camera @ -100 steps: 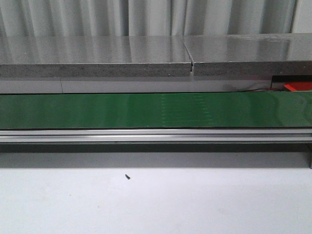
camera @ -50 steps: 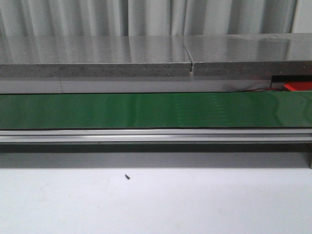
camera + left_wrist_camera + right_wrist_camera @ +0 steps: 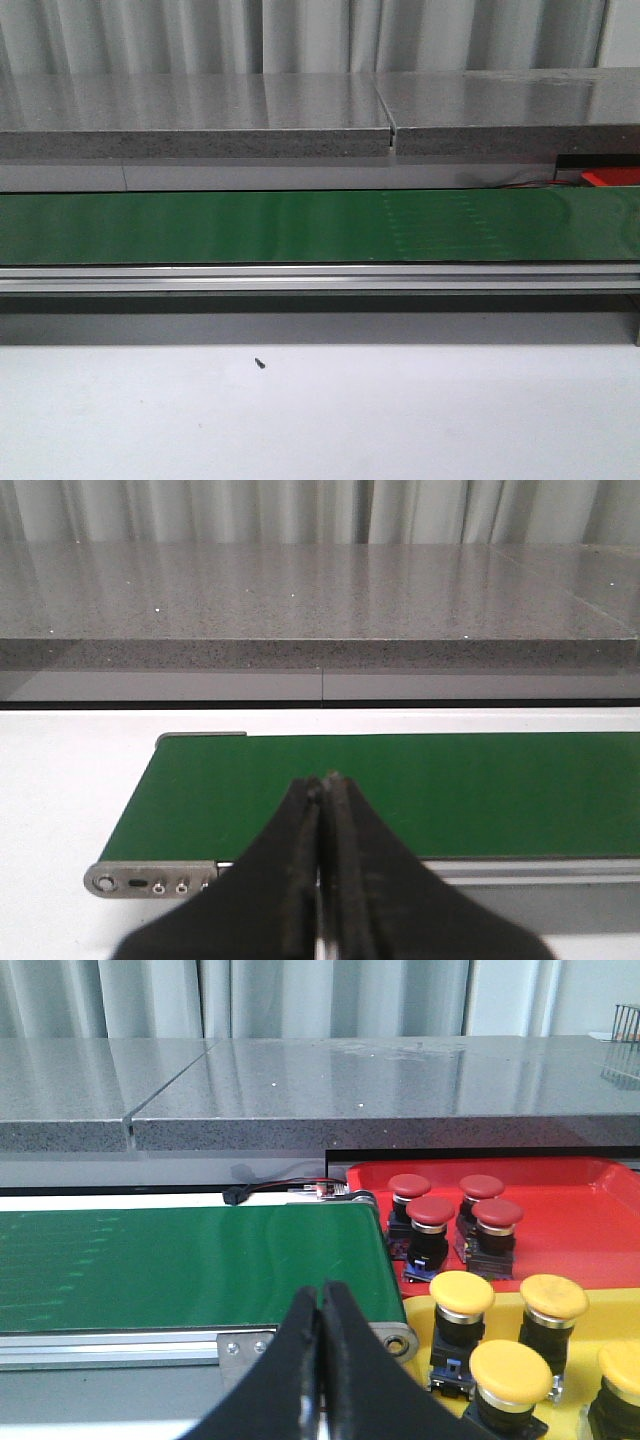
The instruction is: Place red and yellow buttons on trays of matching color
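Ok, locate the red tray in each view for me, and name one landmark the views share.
Front view: only a corner of the red tray shows at the far right edge, behind the belt.
Left wrist view: not in it.
Right wrist view: red tray at right, holding red buttons, past the belt's end.
Shared landmark: the green conveyor belt.

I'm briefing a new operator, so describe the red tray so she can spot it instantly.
Follow the green conveyor belt to its right end. The red tray sits just past it, holding four red buttons. Unlike the yellow tray beside it, it lies nearer the grey counter.
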